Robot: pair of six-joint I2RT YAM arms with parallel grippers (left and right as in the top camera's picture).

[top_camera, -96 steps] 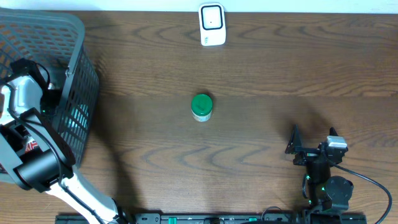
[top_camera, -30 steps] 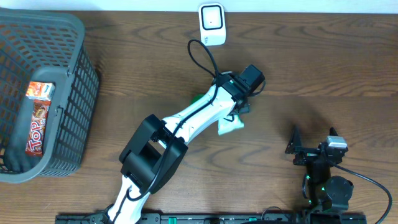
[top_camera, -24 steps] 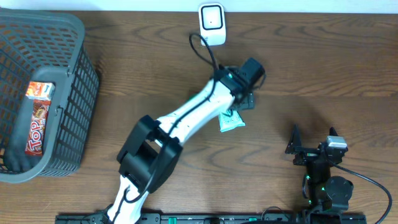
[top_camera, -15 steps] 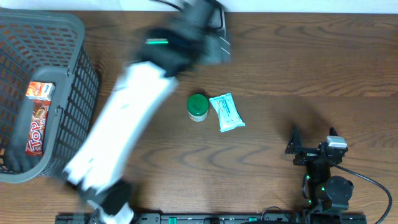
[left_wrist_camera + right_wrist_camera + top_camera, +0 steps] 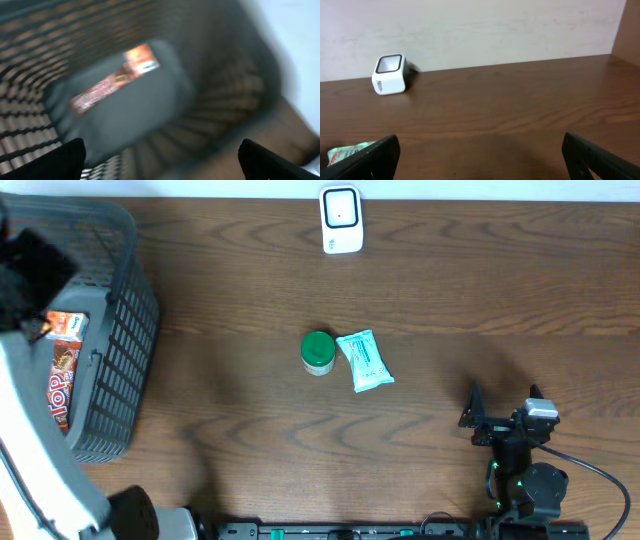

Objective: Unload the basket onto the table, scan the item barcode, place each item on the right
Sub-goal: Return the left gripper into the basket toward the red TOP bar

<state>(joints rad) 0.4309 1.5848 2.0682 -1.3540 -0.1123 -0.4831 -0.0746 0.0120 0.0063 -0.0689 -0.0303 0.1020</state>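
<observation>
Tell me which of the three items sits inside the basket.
The red-orange snack bar: it lies on the basket floor, while the green-lidded jar and the pale packet sit side by side on the table.

A dark brown wooden desk [image 5: 450, 290] fills the overhead view, its grain running in long wavy bands from left to right. In the right wrist view a plain off-white wall [image 5: 495, 30], faintly scuffed, rises from the desk's far edge. A tan panel [image 5: 630, 25] closes that frame's upper right corner. The light is soft and even, leaving only dim shadows on the wood.
</observation>
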